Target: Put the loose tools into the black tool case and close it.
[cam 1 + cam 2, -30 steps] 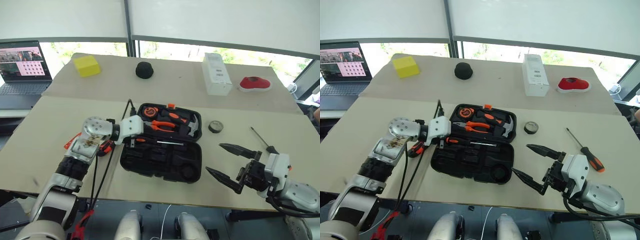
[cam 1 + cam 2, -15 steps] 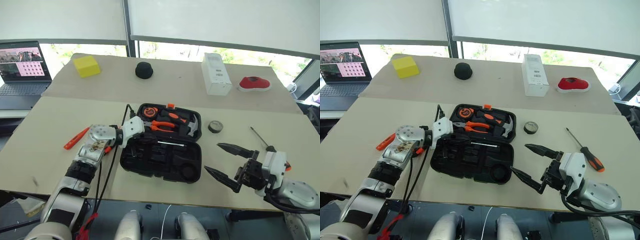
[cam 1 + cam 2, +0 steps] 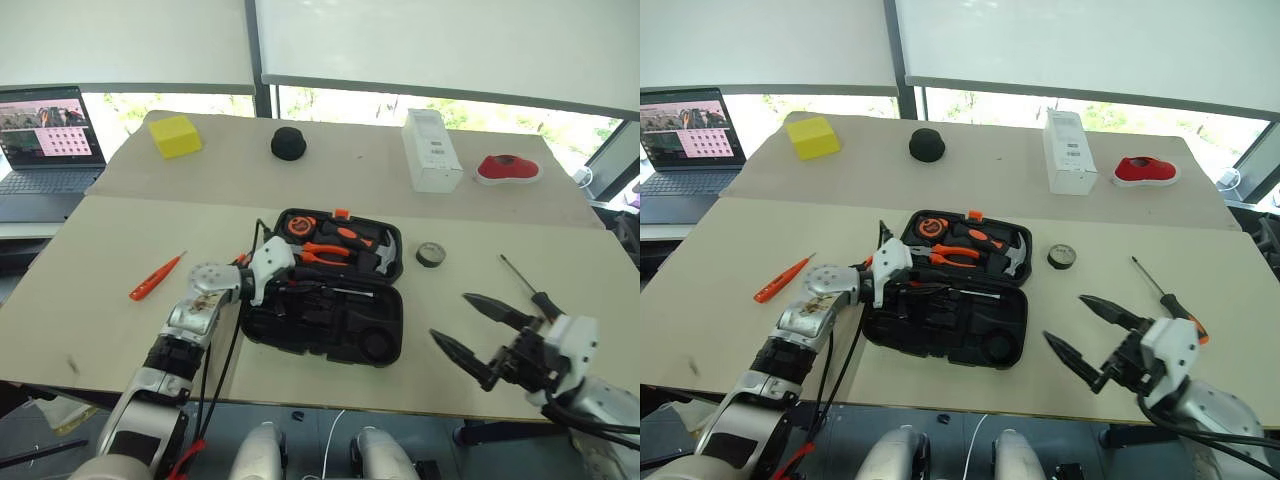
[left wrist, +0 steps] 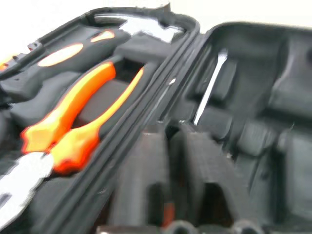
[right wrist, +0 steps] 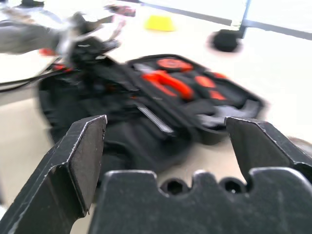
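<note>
Since a second ago the right gripper (image 3: 1083, 326) has drawn back toward the table's near edge, fingers spread wide and empty. Beyond it, the left gripper (image 4: 168, 170) sits at the open black tool case (image 3: 330, 330), its grasp unclear. Farther right lie a screwdriver (image 3: 1165, 290) and tape roll (image 3: 431, 254); the orange tester screwdriver (image 3: 154, 277) lies left.

Matt black moulded plastic on tool case (image 3: 330, 325); glossy orange grips on pliers (image 4: 78, 117); bright polished metal on screwdriver shaft (image 4: 209, 87); matt beige table (image 3: 90, 260).
</note>
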Robot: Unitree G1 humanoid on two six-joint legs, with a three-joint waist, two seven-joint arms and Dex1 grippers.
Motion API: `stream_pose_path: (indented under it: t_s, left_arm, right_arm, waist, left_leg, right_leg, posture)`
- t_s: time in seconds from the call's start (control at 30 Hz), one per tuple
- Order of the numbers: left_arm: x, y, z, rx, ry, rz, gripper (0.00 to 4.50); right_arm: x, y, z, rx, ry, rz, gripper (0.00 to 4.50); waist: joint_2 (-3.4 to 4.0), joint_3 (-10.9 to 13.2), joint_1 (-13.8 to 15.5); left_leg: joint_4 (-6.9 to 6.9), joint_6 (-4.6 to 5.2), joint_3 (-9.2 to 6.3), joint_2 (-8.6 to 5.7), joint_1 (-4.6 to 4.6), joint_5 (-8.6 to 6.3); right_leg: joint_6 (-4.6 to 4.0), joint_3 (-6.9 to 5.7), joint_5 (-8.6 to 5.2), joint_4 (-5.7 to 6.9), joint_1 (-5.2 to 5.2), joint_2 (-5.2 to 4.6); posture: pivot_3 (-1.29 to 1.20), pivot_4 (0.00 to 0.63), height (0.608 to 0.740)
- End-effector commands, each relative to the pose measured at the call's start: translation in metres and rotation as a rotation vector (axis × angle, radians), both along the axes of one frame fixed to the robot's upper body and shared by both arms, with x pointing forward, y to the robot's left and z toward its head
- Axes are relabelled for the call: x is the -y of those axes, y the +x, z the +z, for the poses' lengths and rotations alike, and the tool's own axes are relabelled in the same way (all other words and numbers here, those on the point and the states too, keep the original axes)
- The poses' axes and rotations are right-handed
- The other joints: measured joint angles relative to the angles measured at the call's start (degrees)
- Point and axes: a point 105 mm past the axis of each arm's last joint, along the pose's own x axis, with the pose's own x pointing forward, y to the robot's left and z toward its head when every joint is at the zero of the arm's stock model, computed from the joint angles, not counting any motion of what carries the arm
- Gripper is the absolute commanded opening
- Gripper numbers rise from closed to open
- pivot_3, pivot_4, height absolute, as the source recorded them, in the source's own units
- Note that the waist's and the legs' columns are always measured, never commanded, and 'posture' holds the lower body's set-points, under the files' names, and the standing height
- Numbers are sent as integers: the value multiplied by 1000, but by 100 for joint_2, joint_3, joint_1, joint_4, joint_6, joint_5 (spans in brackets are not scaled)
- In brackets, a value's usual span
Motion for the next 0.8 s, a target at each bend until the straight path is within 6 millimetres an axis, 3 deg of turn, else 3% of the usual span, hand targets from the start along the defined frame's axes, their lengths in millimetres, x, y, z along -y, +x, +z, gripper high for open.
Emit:
stream_pose_path:
  t_s: [0.03,0.1,0.2,0.27,0.37,0.53,0.63,0.8]
  left_arm:
    - [-35,-17,50,106,-148,-23,2573]
    - [-52,-35,57,126,-185,-66,3365]
    - [-85,-57,45,75,-127,-52,4321]
    - [-104,-67,39,71,-88,-19,4485]
    - [-109,-79,44,103,-101,-11,4485]
    - [-91,-95,47,93,-159,-51,4485]
    - [-81,-96,48,73,-182,-70,4485]
    - [-67,-102,42,49,-178,-124,4485]
  right_arm:
    - [45,-17,-6,5,-45,-161,4500]
    - [69,-29,-14,-16,-69,-256,4500]
    - [110,-50,-27,-50,-90,-436,4500]
    - [129,-64,-36,-78,-97,-523,4500]
    - [138,-71,-40,-101,-101,-562,4500]
    - [151,-42,-22,-69,-112,-552,4500]
    - [157,-11,-12,-95,-157,-503,4500]
    - [162,43,-17,-295,-276,-402,4500]
  waist:
    - [-1,1,-22]
    - [9,-2,-47]
    - [34,-17,-89]
    - [38,-18,-120]
    - [39,-17,-105]
    - [48,-20,-143]
    - [49,-21,-159]
    - [56,-18,-157]
  left_leg:
    - [-3,0,0,4,1,0]
    - [-8,-1,1,6,9,0]
    - [-15,-1,4,5,25,-1]
    - [-23,-1,4,6,33,-2]
    - [-30,-2,0,11,37,-1]
    - [-30,-2,-4,15,48,-1]
    - [-30,0,1,12,54,-1]
    - [-39,0,19,5,52,0]
  right_leg:
    - [-3,-1,-1,0,-1,3]
    - [-6,-1,-3,1,2,3]
    - [-7,4,-5,-3,14,-8]
    - [-7,8,-14,-4,16,-13]
    - [-17,7,-22,-4,16,-15]
    - [-38,31,-33,-9,21,-27]
    - [-32,36,-28,-9,22,-22]
    - [-15,33,-19,-10,15,-4]
  posture:
    - [0,150,740]
    - [0,150,740]
    - [0,150,740]
    - [0,150,740]
    - [0,150,740]
    - [0,150,740]
    - [0,150,740]
    - [0,150,740]
